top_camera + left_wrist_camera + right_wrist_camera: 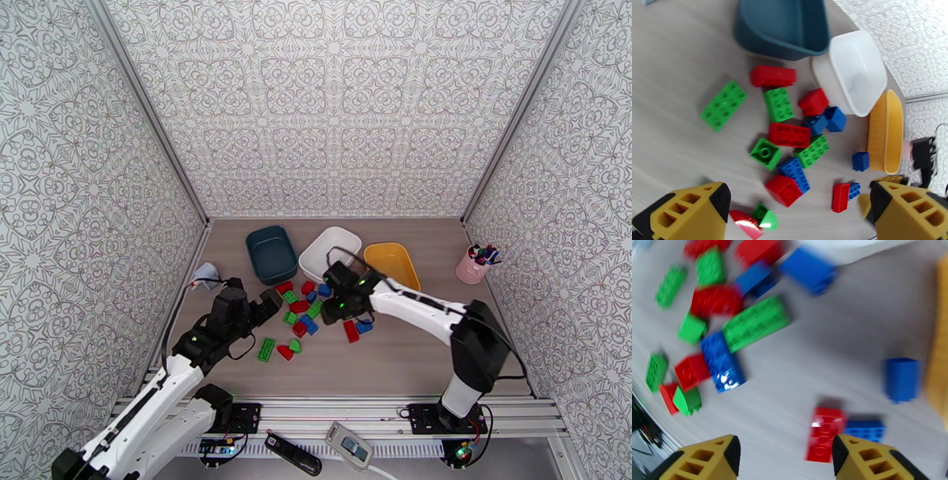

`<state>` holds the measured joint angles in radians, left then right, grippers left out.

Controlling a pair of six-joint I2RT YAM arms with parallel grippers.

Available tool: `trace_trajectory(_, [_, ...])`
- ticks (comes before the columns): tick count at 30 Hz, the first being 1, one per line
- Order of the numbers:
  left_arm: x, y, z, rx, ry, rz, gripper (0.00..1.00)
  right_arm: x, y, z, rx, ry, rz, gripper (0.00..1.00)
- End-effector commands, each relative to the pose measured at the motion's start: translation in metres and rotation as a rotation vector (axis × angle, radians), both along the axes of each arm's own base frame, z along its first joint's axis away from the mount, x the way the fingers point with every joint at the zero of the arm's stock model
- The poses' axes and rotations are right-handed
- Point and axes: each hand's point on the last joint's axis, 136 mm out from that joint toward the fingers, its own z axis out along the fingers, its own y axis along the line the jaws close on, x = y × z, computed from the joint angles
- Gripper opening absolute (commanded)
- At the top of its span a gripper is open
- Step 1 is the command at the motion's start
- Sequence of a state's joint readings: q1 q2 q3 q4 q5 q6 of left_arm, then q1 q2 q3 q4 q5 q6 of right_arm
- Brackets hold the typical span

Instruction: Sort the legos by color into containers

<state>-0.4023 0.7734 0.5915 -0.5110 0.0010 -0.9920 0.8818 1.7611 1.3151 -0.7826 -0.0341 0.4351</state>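
The left arm reaches low over the table, left gripper (268, 305) spread wide, empty; the right arm bends inward, right gripper (336, 306) part-open, holding nothing, above the legos (351, 331) scattered before the teal tub (271, 254), white tub (330, 251) and yellow tub (393, 263).

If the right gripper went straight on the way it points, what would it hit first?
Probably the bare table; the right gripper aims just beside a red brick, which its finger might clip. Depth is unclear.
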Motion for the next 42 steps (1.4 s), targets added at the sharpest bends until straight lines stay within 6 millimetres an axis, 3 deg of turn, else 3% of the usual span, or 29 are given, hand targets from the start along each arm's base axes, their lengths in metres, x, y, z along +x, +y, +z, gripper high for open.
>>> trace_trajectory(1, [-0.011,0.006,-0.013,-0.017,0.055,0.009,0.99,-0.008,0.021,-0.007,-0.017,-0.025,0.085,0.67])
trace_trajectory(7, [-0.015,0.013,-0.016,-0.043,0.061,0.033,0.99,-0.019,0.039,-0.034,-0.075,-0.007,0.154,0.68])
trace_trajectory(17, [-0.017,0.015,-0.019,-0.053,0.075,0.042,0.99,-0.010,0.061,-0.056,-0.129,-0.019,0.190,0.68])
trace_trajectory(27, [-0.017,0.018,-0.020,-0.049,0.078,0.048,0.99,0.003,0.081,-0.062,-0.136,-0.025,0.199,0.60])
trace_trajectory(34, [-0.018,0.020,-0.021,-0.049,0.083,0.054,0.99,0.004,0.082,-0.065,-0.136,-0.017,0.195,0.51])
trace_trajectory(42, [-0.014,0.016,-0.018,-0.064,0.067,0.039,0.99,0.002,0.081,-0.041,-0.092,-0.042,0.182,0.38])
